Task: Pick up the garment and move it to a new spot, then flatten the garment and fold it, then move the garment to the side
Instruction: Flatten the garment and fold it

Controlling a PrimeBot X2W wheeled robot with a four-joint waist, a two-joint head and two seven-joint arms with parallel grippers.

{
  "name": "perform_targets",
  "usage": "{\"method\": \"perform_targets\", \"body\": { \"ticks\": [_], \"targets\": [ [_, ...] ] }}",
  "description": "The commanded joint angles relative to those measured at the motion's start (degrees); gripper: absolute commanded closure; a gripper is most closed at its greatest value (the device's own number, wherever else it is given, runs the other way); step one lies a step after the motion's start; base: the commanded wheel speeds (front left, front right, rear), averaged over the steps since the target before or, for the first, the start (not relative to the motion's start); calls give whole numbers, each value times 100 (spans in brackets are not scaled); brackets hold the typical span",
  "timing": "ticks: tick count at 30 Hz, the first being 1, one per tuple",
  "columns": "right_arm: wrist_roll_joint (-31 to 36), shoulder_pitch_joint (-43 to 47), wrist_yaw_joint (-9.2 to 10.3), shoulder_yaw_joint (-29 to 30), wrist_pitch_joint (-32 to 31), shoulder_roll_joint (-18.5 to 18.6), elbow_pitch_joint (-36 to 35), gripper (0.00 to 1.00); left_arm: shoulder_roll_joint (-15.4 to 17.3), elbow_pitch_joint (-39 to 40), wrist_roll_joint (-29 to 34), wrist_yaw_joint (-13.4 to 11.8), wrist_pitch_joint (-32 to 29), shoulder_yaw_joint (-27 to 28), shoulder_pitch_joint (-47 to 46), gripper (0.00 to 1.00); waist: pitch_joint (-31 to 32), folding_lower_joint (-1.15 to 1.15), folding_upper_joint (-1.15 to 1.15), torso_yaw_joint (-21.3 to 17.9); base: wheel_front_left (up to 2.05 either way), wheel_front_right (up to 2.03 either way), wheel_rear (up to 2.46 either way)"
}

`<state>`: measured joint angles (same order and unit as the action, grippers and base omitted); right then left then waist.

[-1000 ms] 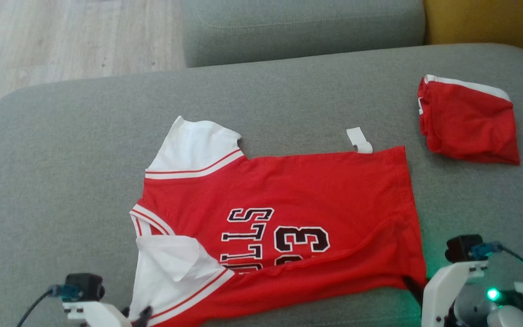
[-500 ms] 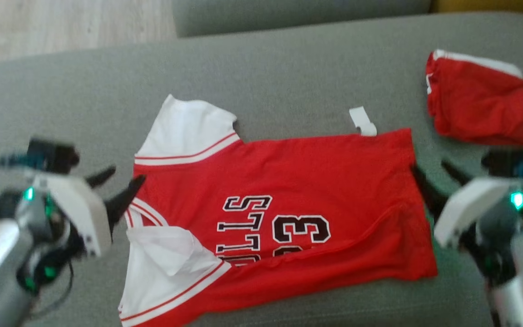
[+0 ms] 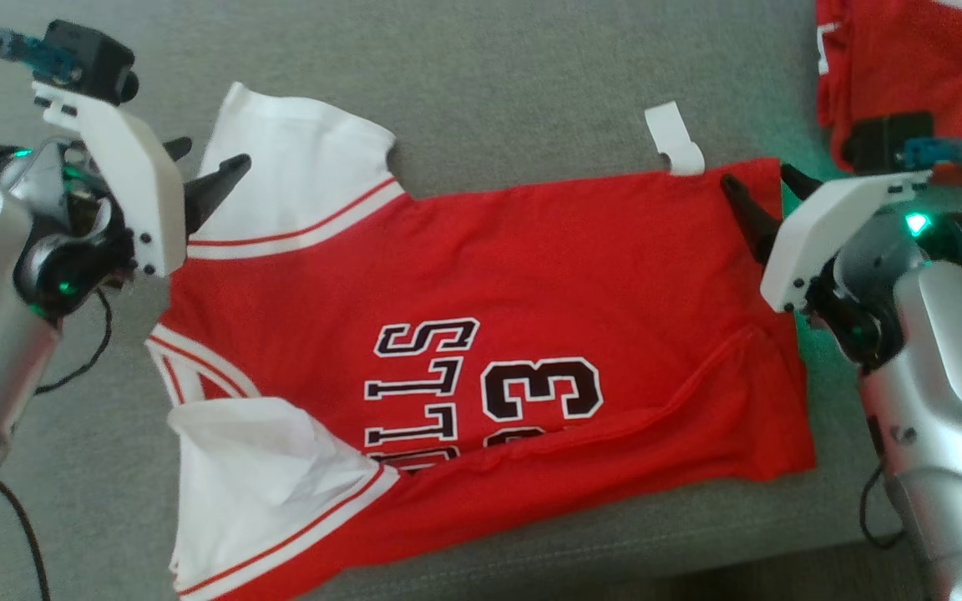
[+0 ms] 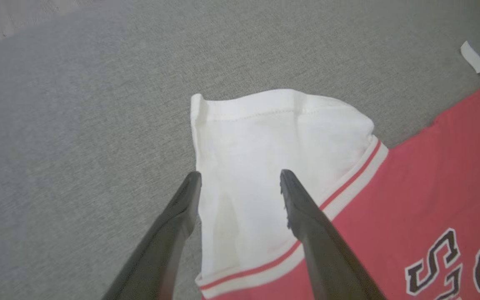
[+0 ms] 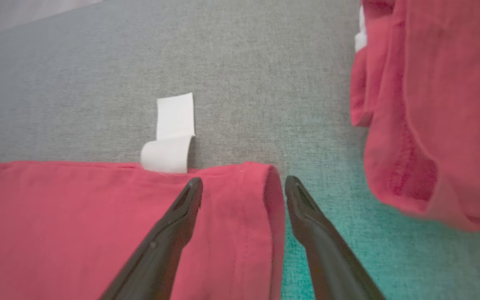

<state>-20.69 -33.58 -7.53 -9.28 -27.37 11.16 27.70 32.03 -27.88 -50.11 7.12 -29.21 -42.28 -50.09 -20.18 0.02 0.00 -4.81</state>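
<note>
Right of the jersey [image 3: 531, 267] lies another red garment [image 3: 907, 67], apart.

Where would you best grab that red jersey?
Probably the far corners of the jersey, from above: white sleeve for the left hand, red hem corner beside the white tag for the right hand. It lies flat, so only edges are pinchable.

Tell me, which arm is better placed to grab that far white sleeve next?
Left, probably: the left end effector, open, sits over the white sleeve; the right end effector is at the jersey's opposite hem corner.
</note>
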Motion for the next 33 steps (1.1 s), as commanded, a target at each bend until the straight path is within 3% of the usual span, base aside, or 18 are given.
{"method": "perform_targets", "body": {
  "ticks": [1, 18, 20, 21, 22, 23, 24, 26, 27, 28, 33],
  "targets": [
    [-2, -276, 4, -155, 136, -37, -36, 0, 207, 20, -94, 32, -1, 67, -442, 0, -224, -2, 0, -167, 0, 0, 0],
    [-513, -864, 4, -1271, 501, -188, 846, 0, 477, -1242, -494, 35, 367, -941, -1542, 0, -560, -2, 0, -583, 0, 0, 0],
    [-584, -875, 4, -1376, 469, -168, 923, 12, 481, -1321, -619, 36, 238, -1080, -1536, 0, -535, -2, 0, -604, 0, 0, 0],
    [-617, -883, 4, -1419, 466, -153, 951, 14, 492, -1329, -648, 36, 207, -1160, -1543, 10, -523, -2, 0, -609, 0, 0, 0],
    [-653, -891, 4, -1456, 473, -142, 976, 17, 496, -1333, -696, 36, 200, -1219, -1547, 51, -509, -2, 0, -612, 0, 0, 0],
    [-689, -896, 4, -1490, 483, -131, 1000, 23, 496, -1338, -746, 36, 215, -1262, -1554, 71, -495, -2, 0, -611, 0, 0, 0],
    [-720, -902, 4, -1527, 488, -114, 1025, 35, 503, -1346, -763, 36, 270, -1303, -1573, 100, -485, -2, 0, -606, 0, 0, 0],
    [-790, -918, 4, -1608, 518, -88, 1058, 58, 511, -1410, -730, 36, 409, -1394, -1623, 100, -461, -2, 0, -596, 0, 0, 0],
    [-821, -932, 4, -1647, 570, -74, 1057, 93, 508, -1454, -717, 36, 484, -1430, -1647, 100, -450, -2, 0, -590, 0, 0, 0],
    [-848, -948, 4, -1668, 631, -59, 1063, 100, 498, -1498, -719, 36, 558, -1456, -1667, 100, -438, -2, 0, -582, 0, 0, 0],
    [-786, -1073, 4, -1564, 1211, 26, 1186, 100, 445, -1658, -682, 36, 1019, -1591, -1785, 100, -349, -2, 0, -487, 0, 0, 0]
  ]
}}
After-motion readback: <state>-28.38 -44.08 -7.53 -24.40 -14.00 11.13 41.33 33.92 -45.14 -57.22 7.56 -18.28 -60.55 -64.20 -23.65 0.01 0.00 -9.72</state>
